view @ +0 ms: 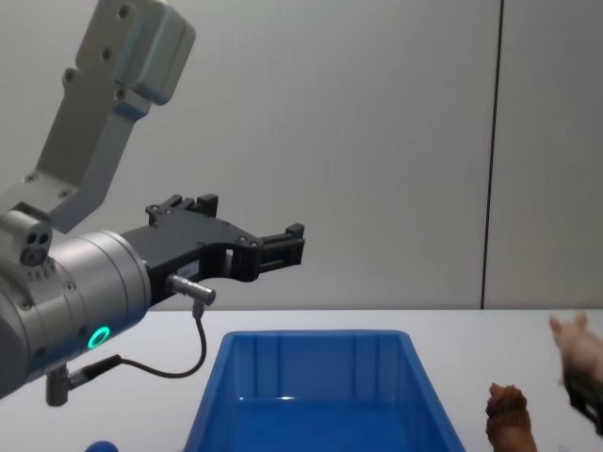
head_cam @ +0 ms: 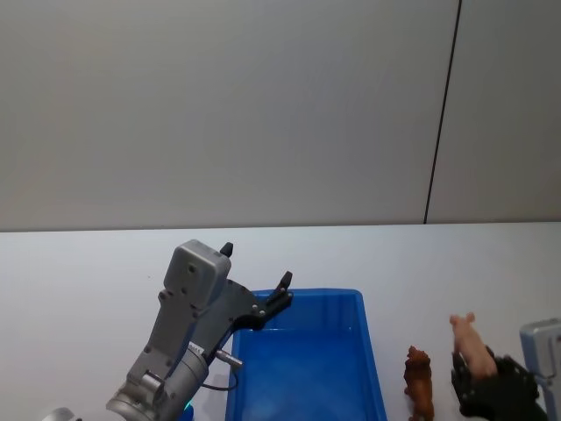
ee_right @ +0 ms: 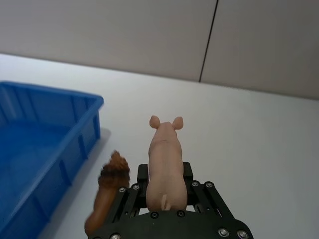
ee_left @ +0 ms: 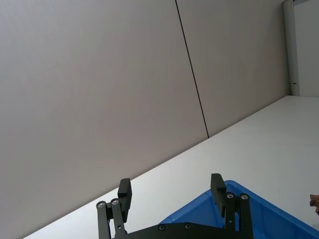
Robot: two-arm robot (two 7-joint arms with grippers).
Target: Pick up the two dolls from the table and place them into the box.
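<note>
A: How many dolls did we count?
B: Two: pink doll (ee_right: 166,158) clamped in our right claw (ee_right: 166,172), brown doll (head_cam: 419,379) on the bench (head_cam: 394,263) beside one box (head_cam: 372,351). Left claw (ee_left: 171,185) hung spread above it.

- Left arm (view: 66,292): silver-grey metal, with a thick round wrist barrel carrying a glowing green ring light (view: 97,336).
- Link (view: 104,104) above the barrel: boxy, pale grey, with rounded corners and small dark holes.
- Thin black cable (view: 201,339) looping from a silver plug (view: 193,292) on the wrist.
- Left tool (ee_left: 171,184): matte black, with two flat fingers on hinged bars dotted with silver-rimmed screws (ee_left: 101,204).
- Right tool (ee_right: 167,172): black too, with the same screwed linkage bars, and a grey housing (head_cam: 543,351) behind it.
</note>
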